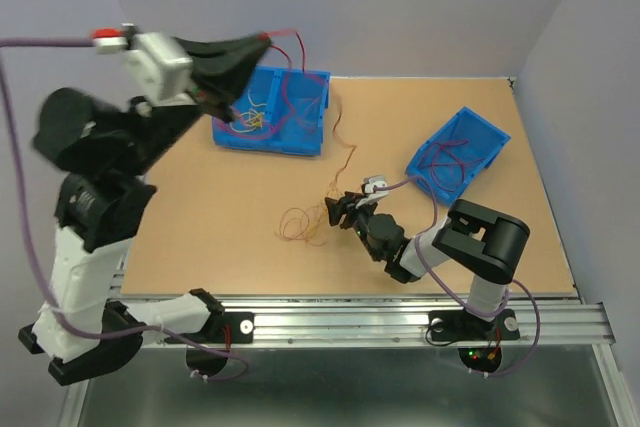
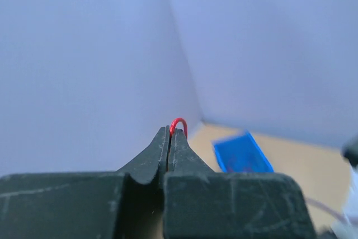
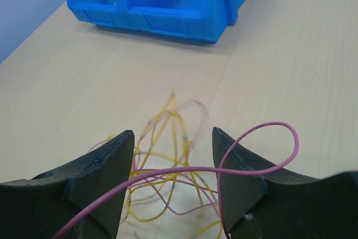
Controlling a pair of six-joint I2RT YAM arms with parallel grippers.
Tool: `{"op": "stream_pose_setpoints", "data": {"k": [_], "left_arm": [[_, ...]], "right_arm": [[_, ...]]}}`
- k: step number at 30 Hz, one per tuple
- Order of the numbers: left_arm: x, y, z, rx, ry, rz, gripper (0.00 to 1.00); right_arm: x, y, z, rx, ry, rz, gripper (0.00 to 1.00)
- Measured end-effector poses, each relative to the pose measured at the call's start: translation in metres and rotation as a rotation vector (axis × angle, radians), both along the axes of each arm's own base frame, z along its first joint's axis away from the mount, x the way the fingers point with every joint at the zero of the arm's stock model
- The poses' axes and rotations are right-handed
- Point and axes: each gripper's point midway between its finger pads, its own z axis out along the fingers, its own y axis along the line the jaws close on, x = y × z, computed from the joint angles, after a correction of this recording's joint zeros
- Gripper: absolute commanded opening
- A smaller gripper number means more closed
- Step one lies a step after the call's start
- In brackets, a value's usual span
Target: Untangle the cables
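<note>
Cables (image 1: 300, 222) mostly in a loose yellow-and-orange knot near the middle of the worktop (image 1: 200, 207). More strands in the blue bin (image 1: 290, 132) at the far left corner, pink ones in the second bin (image 1: 480, 137) toward the right edge. One red strand (image 2: 178, 122) clamped between the closed fingers of the left gripper (image 2: 169, 134), high above the far left corner and running down to the knot. Right gripper (image 3: 173, 144) low over the knot, fingers (image 3: 106, 163) well apart, a magenta strand (image 3: 263, 132) looping across the gap but not pinched.

Likely trouble, by judgement:
- Pulling the red strand higher with its far end caught in the knot, so dragging the knot or slipping out of the pinch.
- Closing the right fingers now, so catching the magenta loop together with yellow strands and tightening the knot instead of freeing it.

Only from the left wrist: the small red loop poking past the fingertips, proof of the grip. Only from the right wrist: the magenta loop across the open jaws. Only from above: the red strand's run to the knot, and both bins together.
</note>
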Motion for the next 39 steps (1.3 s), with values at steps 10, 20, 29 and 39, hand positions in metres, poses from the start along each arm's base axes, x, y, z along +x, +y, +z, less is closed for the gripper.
{"op": "stream_pose_setpoints", "data": {"k": [10,20,29,39], "left_arm": [[-0.052,0.131,0.129,-0.47,-0.27,0.352,0.0],[0.087,0.056,0.033,-0.224,-0.071,0.535,0.0],[0.147,-0.03,-0.127,0.135,0.168,0.377,0.0],[0.089,-0.06,-0.189,0.186,0.234,0.051,0.0]], "right_arm": [[-0.001,-0.002,-0.001,-0.005,0.001,-0.006,0.63],[-0.018,-0.033,0.011,0.015,-0.005,-0.028,0.64],[-0.046,-0.055,0.051,0.087,-0.084,0.054,0.94],[-0.085,-0.077,0.145,0.308,-0.288,0.178,0.95]]}}
